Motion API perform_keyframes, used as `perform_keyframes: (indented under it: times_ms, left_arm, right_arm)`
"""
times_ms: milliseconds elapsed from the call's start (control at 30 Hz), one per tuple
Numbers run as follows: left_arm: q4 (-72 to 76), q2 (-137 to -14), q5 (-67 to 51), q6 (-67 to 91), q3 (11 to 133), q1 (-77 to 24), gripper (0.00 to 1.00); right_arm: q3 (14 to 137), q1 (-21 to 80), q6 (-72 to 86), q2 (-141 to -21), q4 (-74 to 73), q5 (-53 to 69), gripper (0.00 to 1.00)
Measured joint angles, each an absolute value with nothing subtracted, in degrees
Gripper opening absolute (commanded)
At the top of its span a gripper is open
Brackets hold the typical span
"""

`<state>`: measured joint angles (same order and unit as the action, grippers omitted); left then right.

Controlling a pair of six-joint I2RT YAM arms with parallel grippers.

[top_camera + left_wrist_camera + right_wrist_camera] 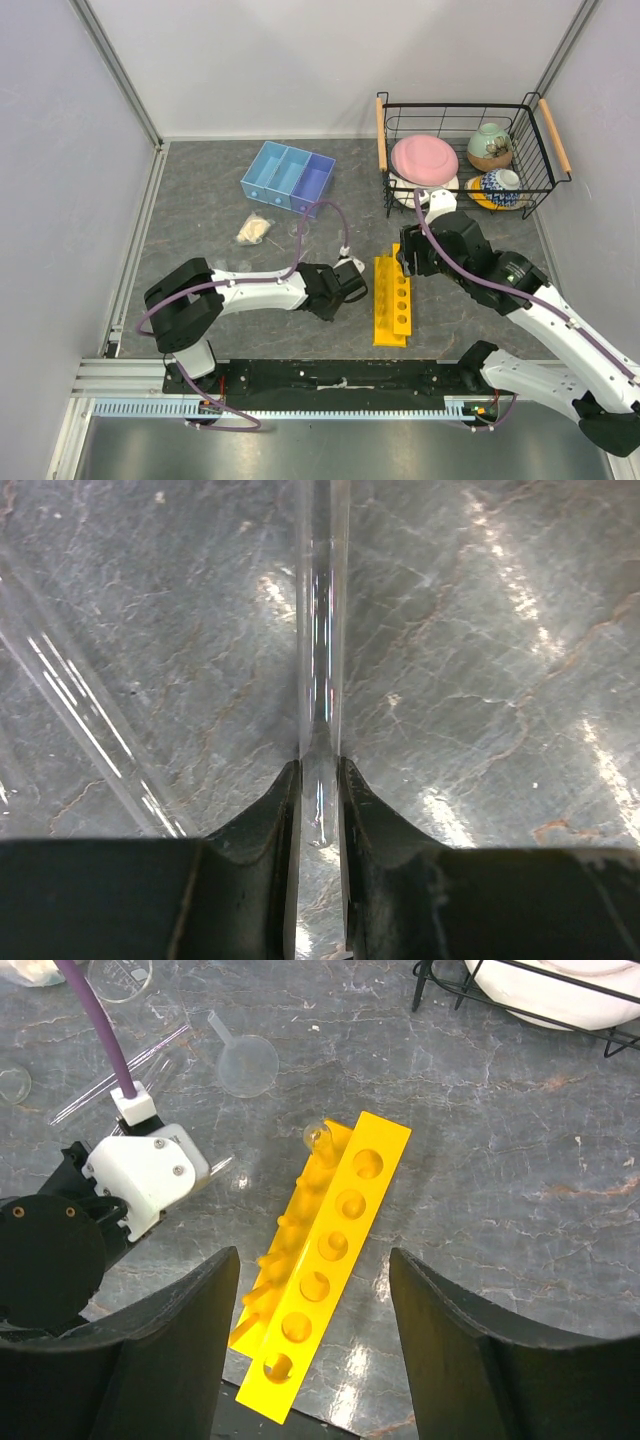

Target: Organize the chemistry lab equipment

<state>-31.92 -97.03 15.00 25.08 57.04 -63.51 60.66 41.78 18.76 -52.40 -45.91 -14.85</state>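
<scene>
Grey marbled tabletop (200, 230): left gripper (320, 780) pinched on a test tube (322, 630) lying flat beside the yellow rack (345, 1230), right gripper (312, 1260) spread wide above it (a second tube (318, 1138) apparently seated), funnel (247, 1063) and beaker (120, 975) loose, blue tray (287, 176) looks unfilled, so early days.

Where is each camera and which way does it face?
Top external: above and behind the bases, looking down at the table; left arm and right arm show.
Left wrist: faces down; left gripper clamps a test tube.
Right wrist: facing down at the yellow rack; right gripper open.
Shared: top and right wrist both show yellow rack and left arm.
</scene>
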Motion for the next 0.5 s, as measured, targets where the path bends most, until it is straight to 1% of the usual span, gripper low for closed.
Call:
perform_keyframes:
  times_ms: [333, 400, 500]
  left_arm:
    - [-31.05, -97.01, 14.46, 25.08, 57.04, -68.62, 0.03]
    - [-31.03, -97.03, 14.5, 25.08, 57.04, -68.9, 0.07]
    - [-30.63, -97.08, 14.52, 25.08, 56.71, -68.99, 0.17]
  right_arm:
    - [60.93, 41.78, 21.06, -50.48, -48.77, -13.5, 0.68]
    - [60.93, 41.78, 21.43, -50.28, -48.82, -13.15, 0.68]
    - [60.93, 41.78, 21.98, -49.82, -49.06, -12.45, 0.69]
